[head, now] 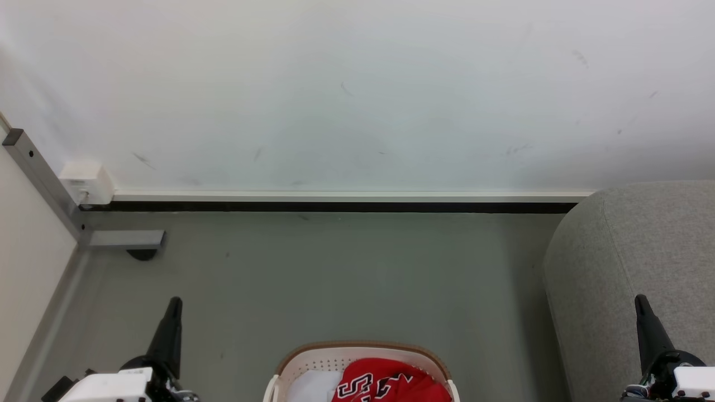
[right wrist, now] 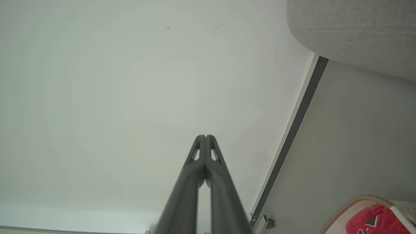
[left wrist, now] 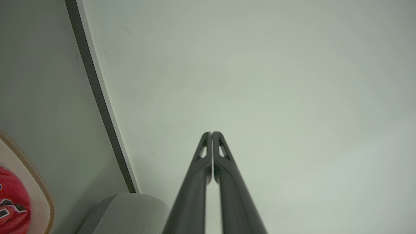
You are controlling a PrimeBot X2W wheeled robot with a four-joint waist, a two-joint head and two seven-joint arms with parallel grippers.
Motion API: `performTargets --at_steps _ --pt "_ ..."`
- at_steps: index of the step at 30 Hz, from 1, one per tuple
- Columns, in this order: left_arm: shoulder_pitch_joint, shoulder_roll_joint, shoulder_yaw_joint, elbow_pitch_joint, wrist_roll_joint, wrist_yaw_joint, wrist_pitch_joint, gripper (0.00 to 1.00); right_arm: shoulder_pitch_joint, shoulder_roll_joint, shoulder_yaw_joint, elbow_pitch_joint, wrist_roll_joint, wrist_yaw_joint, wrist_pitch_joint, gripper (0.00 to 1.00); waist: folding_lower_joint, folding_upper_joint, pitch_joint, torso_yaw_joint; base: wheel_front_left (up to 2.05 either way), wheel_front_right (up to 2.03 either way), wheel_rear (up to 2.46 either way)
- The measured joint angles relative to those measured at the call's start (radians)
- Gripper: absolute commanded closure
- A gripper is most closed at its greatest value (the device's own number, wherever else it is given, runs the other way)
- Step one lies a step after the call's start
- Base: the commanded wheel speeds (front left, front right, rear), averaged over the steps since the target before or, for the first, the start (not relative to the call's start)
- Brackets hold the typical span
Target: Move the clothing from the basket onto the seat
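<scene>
Clothing (head: 391, 381) seemingly heaped in basket (head: 363, 346), open floor (head: 357, 279) up to seat (head: 631, 251) edge, both jaws clenched

Open floor (head: 346, 279) from the basket (head: 363, 345) up to the wall (head: 357, 100). Blocked on the right by the seat (head: 631, 251), with a strip of floor between. Hemmed on the left by a pale panel (head: 25, 262) and a metal foot (head: 125, 239). Basket mouth uncovered, clothing (head: 391, 382) heaped inside.
</scene>
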Motion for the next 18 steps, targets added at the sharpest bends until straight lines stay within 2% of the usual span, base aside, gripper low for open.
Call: performTargets --at_steps 18 --pt "0.0 0.0 0.0 0.0 0.0 0.0 0.0 1.0 0.0 0.0 0.0 0.0 0.0 0.0 0.0 1.0 0.0 0.0 0.0 0.0 0.0 0.0 0.0"
